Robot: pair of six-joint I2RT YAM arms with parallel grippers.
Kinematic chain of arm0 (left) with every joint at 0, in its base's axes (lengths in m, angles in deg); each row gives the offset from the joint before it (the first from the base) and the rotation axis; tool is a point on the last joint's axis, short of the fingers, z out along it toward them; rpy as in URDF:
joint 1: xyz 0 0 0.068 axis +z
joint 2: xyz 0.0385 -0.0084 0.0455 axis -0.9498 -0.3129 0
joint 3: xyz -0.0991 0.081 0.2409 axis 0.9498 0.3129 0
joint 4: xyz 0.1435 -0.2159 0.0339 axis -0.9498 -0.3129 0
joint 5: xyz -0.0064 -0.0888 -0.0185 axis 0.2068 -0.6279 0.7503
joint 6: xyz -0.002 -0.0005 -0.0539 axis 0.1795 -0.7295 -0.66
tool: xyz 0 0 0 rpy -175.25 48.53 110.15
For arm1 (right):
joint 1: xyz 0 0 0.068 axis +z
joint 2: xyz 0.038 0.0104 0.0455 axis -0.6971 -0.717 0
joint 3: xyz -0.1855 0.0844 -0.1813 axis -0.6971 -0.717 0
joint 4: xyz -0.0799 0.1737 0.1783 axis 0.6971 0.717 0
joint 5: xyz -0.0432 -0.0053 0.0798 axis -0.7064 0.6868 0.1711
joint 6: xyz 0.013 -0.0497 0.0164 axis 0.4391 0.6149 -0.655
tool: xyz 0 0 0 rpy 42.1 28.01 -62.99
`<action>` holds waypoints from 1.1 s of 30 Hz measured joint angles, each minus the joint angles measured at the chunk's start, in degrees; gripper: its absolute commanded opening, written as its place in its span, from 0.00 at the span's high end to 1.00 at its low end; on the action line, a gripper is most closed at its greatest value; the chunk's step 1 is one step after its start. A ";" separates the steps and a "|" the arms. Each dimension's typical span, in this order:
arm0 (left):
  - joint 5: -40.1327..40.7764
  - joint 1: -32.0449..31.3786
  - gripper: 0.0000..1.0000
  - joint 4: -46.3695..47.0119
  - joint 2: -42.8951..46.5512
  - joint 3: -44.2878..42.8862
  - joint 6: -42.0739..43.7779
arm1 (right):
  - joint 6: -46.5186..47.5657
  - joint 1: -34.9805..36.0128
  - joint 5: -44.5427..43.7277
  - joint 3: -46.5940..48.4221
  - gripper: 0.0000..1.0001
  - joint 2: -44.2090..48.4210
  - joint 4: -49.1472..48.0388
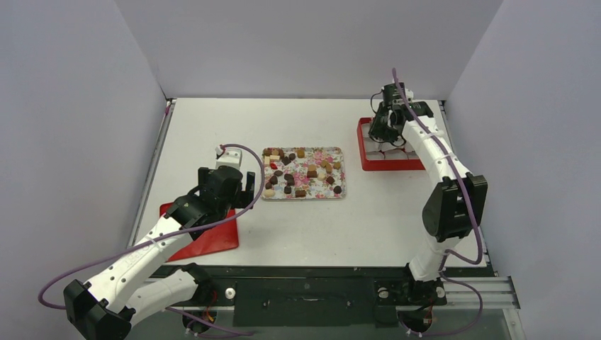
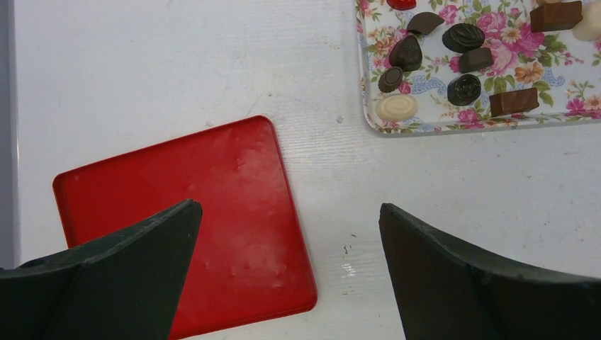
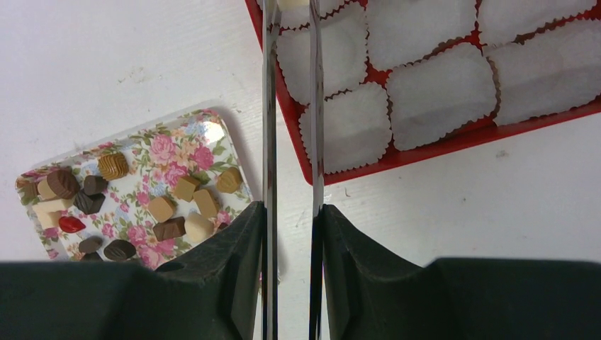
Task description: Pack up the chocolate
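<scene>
The chocolate (image 1: 301,173) lies as many small dark, tan and cream pieces on the flower-patterned tray (image 1: 303,197) in the middle of the table. My right gripper (image 1: 388,127) hangs over the left part of the red box (image 1: 386,164) lined with white paper cups (image 3: 439,95). Its long metal blades (image 3: 268,106) stand narrowly apart, and a cream piece of chocolate (image 3: 293,3) shows pinched between their tips at the frame's top edge. My left gripper (image 2: 287,207) is wide open and holds nothing. It hovers over the right edge of the flat red lid (image 2: 212,191), below and left of the tray's corner (image 2: 425,126).
The red lid (image 1: 209,237) lies at the near left by the left arm. The red box sits at the back right, near the wall. White side walls close in the table on three sides. A dark rail runs along the near edge.
</scene>
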 measured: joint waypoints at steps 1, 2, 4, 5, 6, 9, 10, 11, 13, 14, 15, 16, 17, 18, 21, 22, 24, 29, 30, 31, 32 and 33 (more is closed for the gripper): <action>0.04 0.00 0.04 0.00 0.00 0.00 0.00 | 0.02 -0.02 0.17 0.48 0.83 -0.66 -0.33; 0.09 0.00 0.04 0.00 0.00 0.00 -0.02 | 0.09 -0.22 0.24 0.85 0.83 -1.29 -0.61; 0.13 0.00 0.04 0.00 0.00 0.00 -0.02 | 0.13 -0.33 0.31 1.44 0.83 -2.67 -0.87; 0.13 0.00 0.04 0.00 0.00 0.00 0.00 | 0.15 -0.37 0.33 1.64 0.83 -3.34 -1.07; 0.13 0.00 0.04 0.00 0.00 0.00 -0.02 | 0.15 -0.37 0.37 1.75 0.83 -4.09 -1.20; 0.13 0.00 0.04 0.00 0.00 0.00 0.00 | 0.15 -0.37 0.50 1.92 0.82 -5.88 -1.29; 0.13 0.00 0.04 0.00 0.00 0.00 0.00 | 0.15 -0.42 0.50 1.92 0.82 -6.36 -1.36; 0.13 0.00 0.04 0.00 0.00 0.00 0.00 | 0.15 -0.46 0.52 2.01 0.81 -6.73 -1.38; 0.13 0.00 0.03 0.00 0.00 0.00 -0.02 | 0.15 -0.59 0.50 2.14 0.81 -7.43 -1.46; 0.13 0.00 0.03 0.00 0.00 0.00 0.00 | 0.17 -0.63 0.48 2.27 0.81 -7.69 -1.51; 0.13 0.00 0.03 0.00 0.00 0.00 0.00 | 0.17 -0.63 0.46 2.36 0.80 -7.89 -1.62; 0.13 0.00 0.03 0.00 0.00 0.00 -0.02 | 0.17 -0.63 0.44 2.36 0.80 -7.93 -1.70; 0.13 0.00 0.04 0.00 0.00 0.00 0.00 | 0.17 -0.63 0.42 2.43 0.79 -7.96 -1.77; 0.13 0.00 0.04 0.00 0.00 0.00 -0.02 | 0.17 -0.63 0.37 2.62 0.79 -7.96 -1.77; 0.13 0.00 0.03 0.00 0.00 0.00 0.00 | 0.17 -0.66 0.22 3.76 0.74 -8.15 -1.99; 0.13 0.00 0.03 0.00 0.00 0.00 0.00 | 0.17 -0.68 0.20 4.17 0.73 -8.33 -2.10; 0.13 0.00 0.03 0.00 0.00 0.00 0.00 | 0.17 -0.70 0.09 4.83 0.69 -8.76 -2.40; 0.13 0.00 0.03 0.00 0.00 0.00 0.00 | 0.15 -0.70 -0.24 5.01 0.62 -9.29 -2.43; 0.13 0.00 0.03 0.00 0.00 0.00 0.00 | 0.17 -0.70 -0.24 5.11 0.60 -9.44 -2.38; 0.13 0.00 0.04 0.00 0.00 0.00 0.00 | 0.17 -0.70 -0.28 5.16 0.60 -9.60 -2.36; 0.13 0.00 0.04 0.00 0.00 0.00 0.00 | 0.13 -0.70 -0.28 5.22 0.60 -9.73 -2.29; 0.13 0.00 0.03 0.00 0.00 0.00 0.00 | 0.17 -0.70 -0.33 5.29 0.59 -9.81 -2.25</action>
